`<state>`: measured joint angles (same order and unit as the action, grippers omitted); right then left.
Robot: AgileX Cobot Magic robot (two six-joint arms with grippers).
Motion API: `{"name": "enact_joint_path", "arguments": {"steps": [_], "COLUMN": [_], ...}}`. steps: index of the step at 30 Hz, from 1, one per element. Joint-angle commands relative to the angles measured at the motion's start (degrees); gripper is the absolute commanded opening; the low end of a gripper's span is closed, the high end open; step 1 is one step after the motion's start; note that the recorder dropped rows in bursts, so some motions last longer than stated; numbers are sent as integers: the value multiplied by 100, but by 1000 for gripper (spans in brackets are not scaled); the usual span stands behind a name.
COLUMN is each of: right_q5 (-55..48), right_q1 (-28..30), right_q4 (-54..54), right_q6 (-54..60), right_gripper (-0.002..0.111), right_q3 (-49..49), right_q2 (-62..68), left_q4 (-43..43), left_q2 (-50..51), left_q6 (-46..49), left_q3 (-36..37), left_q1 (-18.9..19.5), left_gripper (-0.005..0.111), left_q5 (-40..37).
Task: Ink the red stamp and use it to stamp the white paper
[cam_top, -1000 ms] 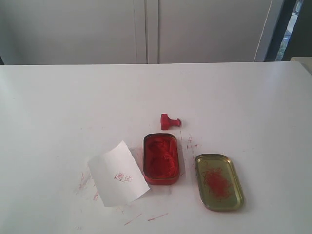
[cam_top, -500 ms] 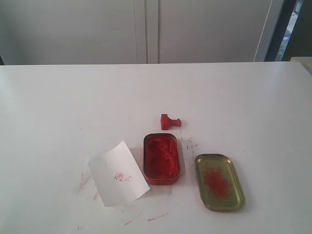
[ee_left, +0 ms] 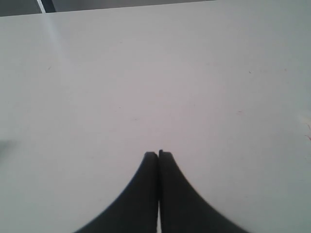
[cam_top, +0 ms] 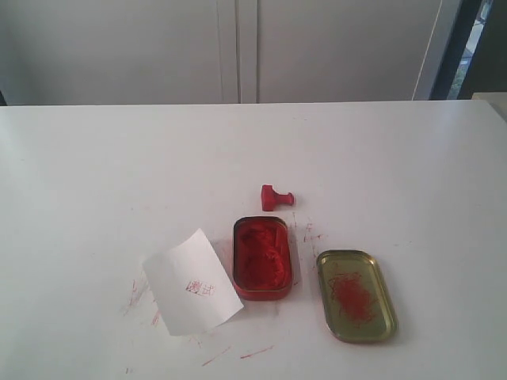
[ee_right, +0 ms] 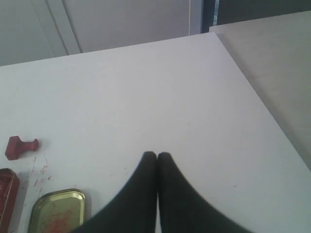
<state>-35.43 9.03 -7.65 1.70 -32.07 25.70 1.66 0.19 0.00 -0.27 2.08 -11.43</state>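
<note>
The red stamp (cam_top: 276, 197) lies on its side on the white table, just beyond the open red ink tin (cam_top: 261, 257); the right wrist view also catches the stamp (ee_right: 20, 147). The white paper (cam_top: 190, 283) rests left of the tin and bears a faint red print. Neither arm appears in the exterior view. My left gripper (ee_left: 158, 154) is shut and empty over bare table. My right gripper (ee_right: 157, 155) is likewise shut and empty, well apart from the stamp.
A gold lid (cam_top: 356, 294) smeared with red lies right of the tin, seen too as the gold lid (ee_right: 58, 210) in the right wrist view. Red smudges mark the table around the paper. The table's right edge (ee_right: 252, 82) borders a beige surface.
</note>
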Motion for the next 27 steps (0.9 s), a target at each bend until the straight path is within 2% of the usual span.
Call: {"name": "enact_joint_path", "arguments": {"steps": [1, 10, 17, 23, 27], "right_q5": [120, -106, -103, -92, -81], "right_q1": [12, 12, 12, 12, 12], "right_q4": [15, 15, 71, 911, 995], "right_q6": [69, 69, 69, 69, 69], "right_gripper": [0, 0, 0, 0, 0], "right_q3": [125, 942, 942, 942, 942], "right_q2": [-517, -1898, -1941, -1941, -1941], "left_q4": [7, 7, 7, 7, 7], "left_q2": [-19, -19, -19, -19, -19], "left_q6": [0, 0, 0, 0, 0], "left_q3": [27, 27, 27, 27, 27], "left_q1": [6, 6, 6, 6, 6], "left_gripper": [0, 0, 0, 0, 0], "left_q5": [-14, -14, -14, -14, -14]}}
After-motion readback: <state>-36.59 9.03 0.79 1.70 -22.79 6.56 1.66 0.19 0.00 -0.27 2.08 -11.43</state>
